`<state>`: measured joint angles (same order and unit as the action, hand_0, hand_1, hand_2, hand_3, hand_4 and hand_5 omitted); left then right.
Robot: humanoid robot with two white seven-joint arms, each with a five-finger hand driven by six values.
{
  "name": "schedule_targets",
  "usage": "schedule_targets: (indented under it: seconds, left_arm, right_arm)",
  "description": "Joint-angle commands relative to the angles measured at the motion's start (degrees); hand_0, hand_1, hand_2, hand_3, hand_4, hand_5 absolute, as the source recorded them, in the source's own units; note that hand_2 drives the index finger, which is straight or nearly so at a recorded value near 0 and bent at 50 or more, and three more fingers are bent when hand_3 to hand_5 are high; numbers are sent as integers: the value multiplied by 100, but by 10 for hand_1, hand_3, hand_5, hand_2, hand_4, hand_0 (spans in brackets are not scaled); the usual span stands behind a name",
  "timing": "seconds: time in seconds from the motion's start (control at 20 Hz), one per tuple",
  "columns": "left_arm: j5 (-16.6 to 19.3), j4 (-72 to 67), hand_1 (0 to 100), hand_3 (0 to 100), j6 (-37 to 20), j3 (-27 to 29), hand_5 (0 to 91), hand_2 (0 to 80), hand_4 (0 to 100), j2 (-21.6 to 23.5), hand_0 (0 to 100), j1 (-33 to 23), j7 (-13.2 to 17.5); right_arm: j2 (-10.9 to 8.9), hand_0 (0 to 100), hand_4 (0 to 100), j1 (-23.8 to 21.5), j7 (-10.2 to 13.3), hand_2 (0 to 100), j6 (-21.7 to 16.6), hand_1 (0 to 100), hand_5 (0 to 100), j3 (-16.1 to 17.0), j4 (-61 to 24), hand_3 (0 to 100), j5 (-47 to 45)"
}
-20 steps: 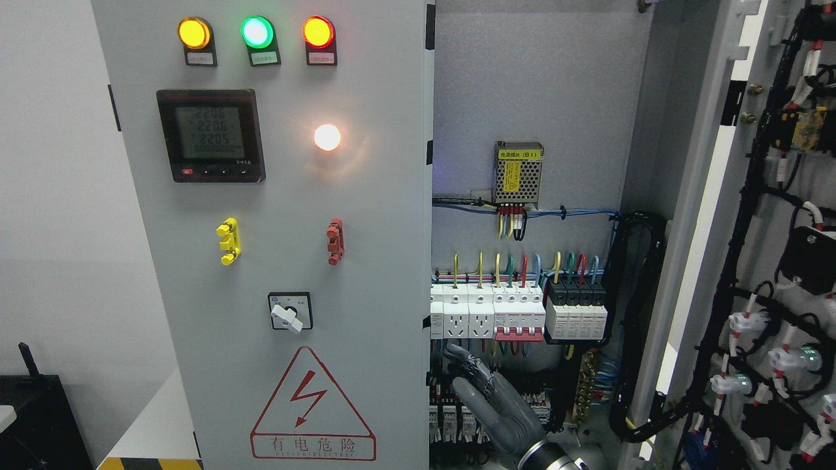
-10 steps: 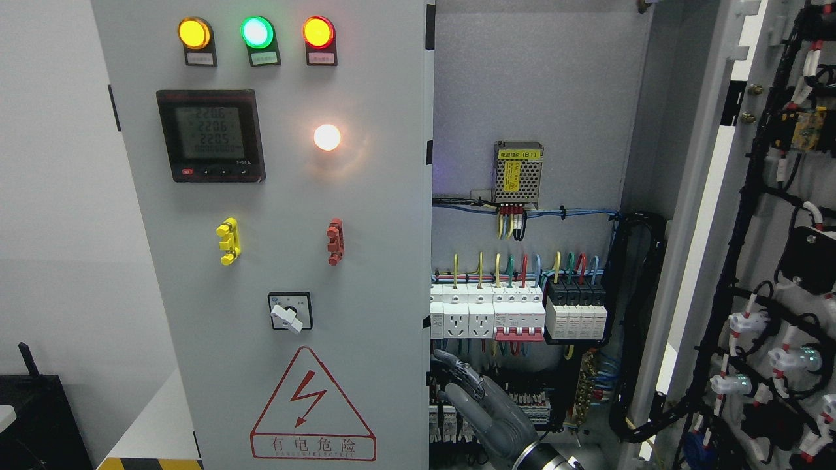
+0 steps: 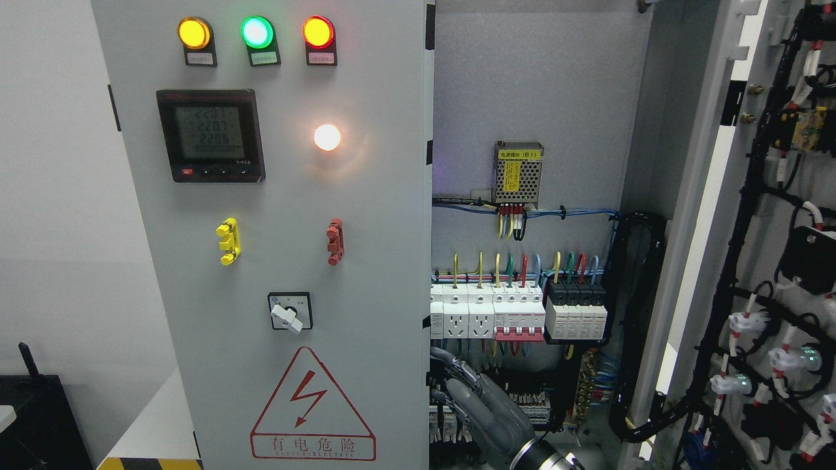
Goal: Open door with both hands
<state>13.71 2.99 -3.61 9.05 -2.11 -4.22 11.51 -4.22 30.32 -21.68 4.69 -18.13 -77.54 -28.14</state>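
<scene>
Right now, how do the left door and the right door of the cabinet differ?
The left door is roughly shut, its outer face toward the camera; the right door is swung wide open, showing its inner side. The left door carries indicator lamps, a meter and a warning triangle; the right door shows black wiring looms and component backs. One robot hand is at the left door's free edge; none is at the right door. Both are grey metal.

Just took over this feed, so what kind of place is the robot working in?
Likely an electrical or industrial training room: a grey power cabinet with indicator lamps, a digital meter and rows of circuit breakers behind the open right door.
</scene>
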Motion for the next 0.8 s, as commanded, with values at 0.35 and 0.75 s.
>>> schedule_targets:
  seconds: [0.35, 0.75]
  left_arm:
    - [0, 0, 389, 0, 0, 0, 0, 0, 0, 0, 120, 0, 0]
    - [0, 0, 389, 0, 0, 0, 0, 0, 0, 0, 120, 0, 0]
  right_arm:
    - [36, 120, 0, 203, -513, 0, 6, 389, 0, -23, 178, 0, -69]
    - [36, 120, 0, 212, -996, 0, 6, 389, 0, -32, 265, 0, -69]
